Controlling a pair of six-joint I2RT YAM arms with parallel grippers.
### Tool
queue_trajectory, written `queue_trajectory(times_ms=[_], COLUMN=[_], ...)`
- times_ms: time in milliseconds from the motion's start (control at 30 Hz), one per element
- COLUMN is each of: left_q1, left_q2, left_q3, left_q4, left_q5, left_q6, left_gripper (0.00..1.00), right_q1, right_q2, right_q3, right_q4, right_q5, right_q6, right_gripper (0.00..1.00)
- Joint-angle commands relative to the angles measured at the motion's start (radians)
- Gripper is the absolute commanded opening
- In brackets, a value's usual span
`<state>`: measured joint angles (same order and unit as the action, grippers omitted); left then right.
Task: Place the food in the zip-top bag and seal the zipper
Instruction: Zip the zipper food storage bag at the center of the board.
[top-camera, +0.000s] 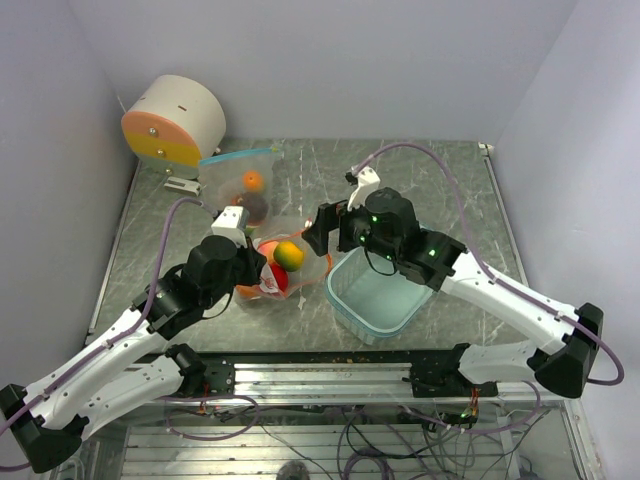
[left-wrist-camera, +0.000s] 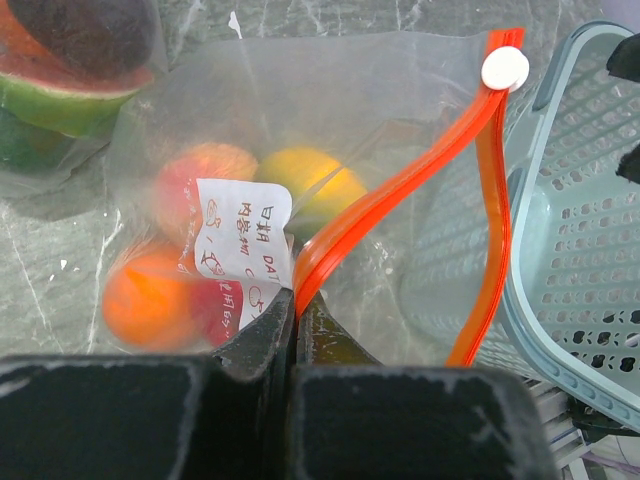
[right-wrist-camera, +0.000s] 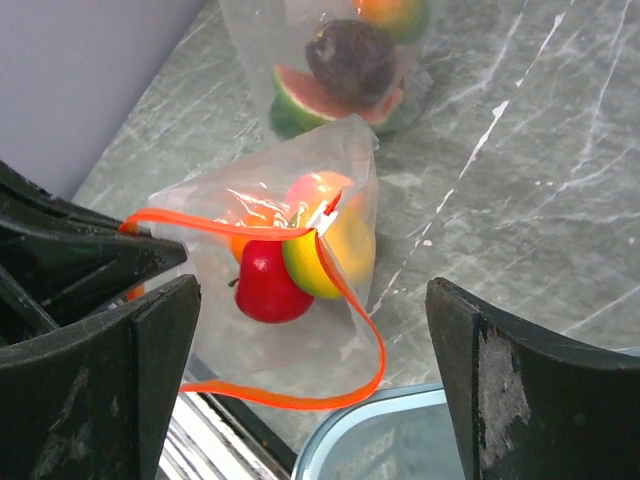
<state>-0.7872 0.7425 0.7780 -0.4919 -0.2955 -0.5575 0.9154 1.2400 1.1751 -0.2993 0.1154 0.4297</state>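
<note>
Toy fruits (right-wrist-camera: 265, 285), glossy red, orange, yellow, inside clear plastic zip-top bag (left-wrist-camera: 350, 90) mid-desk; left gripper (left-wrist-camera: 295, 310) clenched on orange zipper strip (left-wrist-camera: 400, 185); right gripper (right-wrist-camera: 310, 295) released.

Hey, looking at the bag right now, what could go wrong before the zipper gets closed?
1. The orange zipper of the bag gapes wide, and the left claw pinches only one end. A tug might tip the bag and let the red fruit roll out the mouth.
2. The white slider lies right beside the teal tub. The open right claw, reaching for it, could knock the tub or snag loose plastic.
</note>
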Motion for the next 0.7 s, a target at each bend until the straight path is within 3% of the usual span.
queue_trajectory(times_ms=[0, 133, 400, 667], left_q1=[0.004, 0.004, 0.004, 0.004], left_q2=[-0.003, 0.003, -0.019, -0.005], left_q3=[0.032, 0.024, 0.018, 0.019], left_q4=[0.021, 0.038, 0.028, 0.040], left_q5=[-0.013, 0.003, -0.007, 0.001], left_q6=[-0.002, -0.007, -0.010, -0.007], left_gripper=[0.07, 0.07, 0.07, 0.07], right_q1=[-0.003, -0.002, 0.005, 0.007], right_q2=[0.016, 0.066, 0.157, 0.168], right_q3=[-0.011, -0.015, 0.050, 0.045], right_q4=[0.063, 0.134, 0.101, 0.128], right_q5=[0.044, 0.020, 0.100, 0.086], right_q6=[0.159, 0.220, 0.220, 0.203], right_gripper=[0.90, 0.82, 0.71, 0.27])
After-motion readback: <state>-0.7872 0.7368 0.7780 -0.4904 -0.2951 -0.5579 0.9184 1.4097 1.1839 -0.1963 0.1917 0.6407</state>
